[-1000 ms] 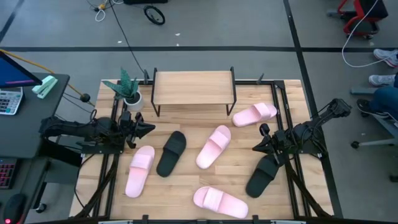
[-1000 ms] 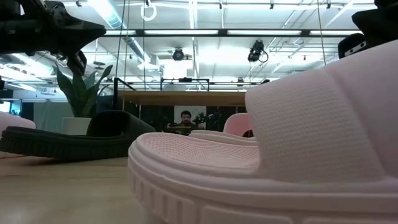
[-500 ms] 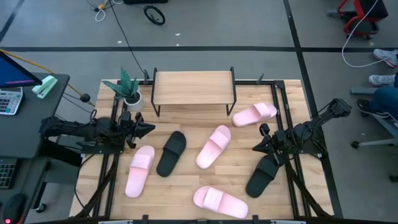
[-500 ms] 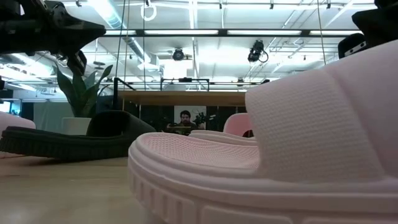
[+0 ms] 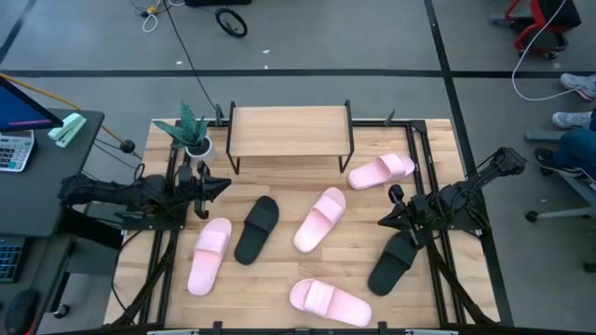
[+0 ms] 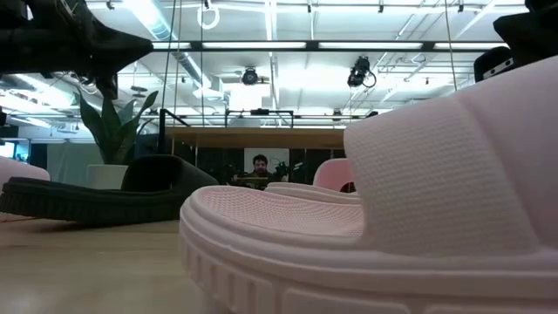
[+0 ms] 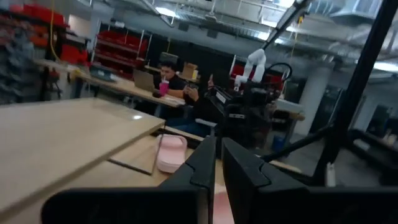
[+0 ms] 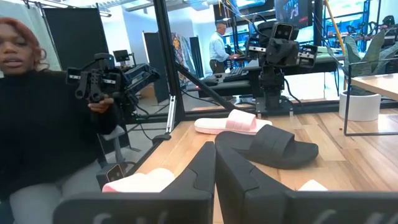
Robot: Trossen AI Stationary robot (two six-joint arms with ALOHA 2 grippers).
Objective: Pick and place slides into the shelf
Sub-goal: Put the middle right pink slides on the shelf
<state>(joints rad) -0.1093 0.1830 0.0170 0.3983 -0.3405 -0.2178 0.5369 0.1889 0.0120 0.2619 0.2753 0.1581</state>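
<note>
Six slides lie sole-down on the table: pink ones (image 5: 209, 254), (image 5: 319, 220), (image 5: 382, 171), (image 5: 329, 301), and black ones (image 5: 256, 228), (image 5: 394, 261). The shelf (image 5: 290, 133) stands on its wire legs at the far edge, and nothing lies on it. My left gripper (image 5: 226, 182) hovers shut near the table's left side, between the shelf's left leg and the left pink slide; the left wrist view shows its fingers (image 7: 217, 168) closed. My right gripper (image 5: 382, 222) hovers shut above the far end of the right black slide, pointing toward the table's left, fingers (image 8: 214, 171) together.
A small potted plant (image 5: 193, 130) stands left of the shelf, close to my left arm. A pink slide (image 6: 392, 218) fills the low view's foreground. A person (image 8: 43, 112) sits beyond the table's near side in the right wrist view. Bare wood lies in front of the shelf (image 5: 289, 186).
My left gripper has shifted slightly toward the far edge and the shelf's left leg, staying shut. The slides and my right arm have kept still.
</note>
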